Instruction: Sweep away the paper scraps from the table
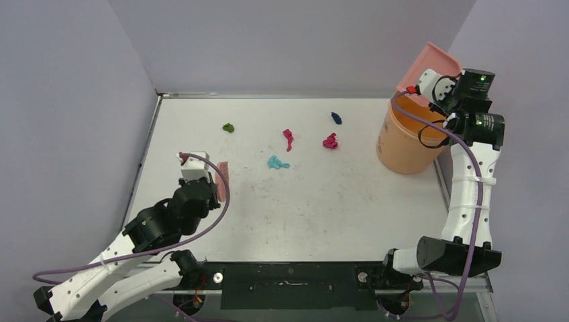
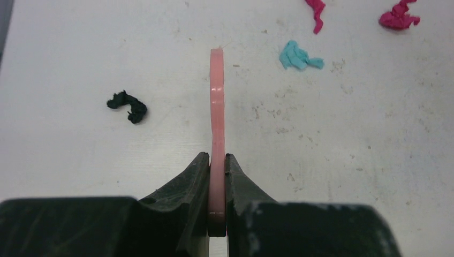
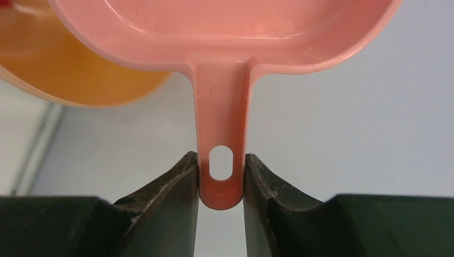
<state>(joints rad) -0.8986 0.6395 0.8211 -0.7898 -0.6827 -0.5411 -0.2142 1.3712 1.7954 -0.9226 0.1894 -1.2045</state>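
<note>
Several paper scraps lie on the white table [image 1: 322, 215]: a green one [image 1: 228, 127], two magenta ones [image 1: 288, 139] [image 1: 329, 141], a dark blue one [image 1: 336, 118], a black one and a cyan one [image 1: 276, 163]. My left gripper [image 1: 212, 182] is shut on the pink hand brush [image 1: 222, 178], left of most of the scraps. In the left wrist view the brush [image 2: 216, 101] stands edge-on between the jaws [image 2: 217, 163], with black, cyan [image 2: 299, 56] and magenta [image 2: 399, 16] scraps ahead. My right gripper [image 1: 421, 87] is shut on the handle of the pink dustpan [image 1: 431, 64], tilted over the bucket. It also shows in the right wrist view [image 3: 221, 163], gripping the dustpan [image 3: 225, 32].
An orange bucket [image 1: 404, 142] stands at the table's far right, under the dustpan; it also shows in the right wrist view [image 3: 69, 69]. Grey walls close the back and both sides. The arm bases sit along the near edge.
</note>
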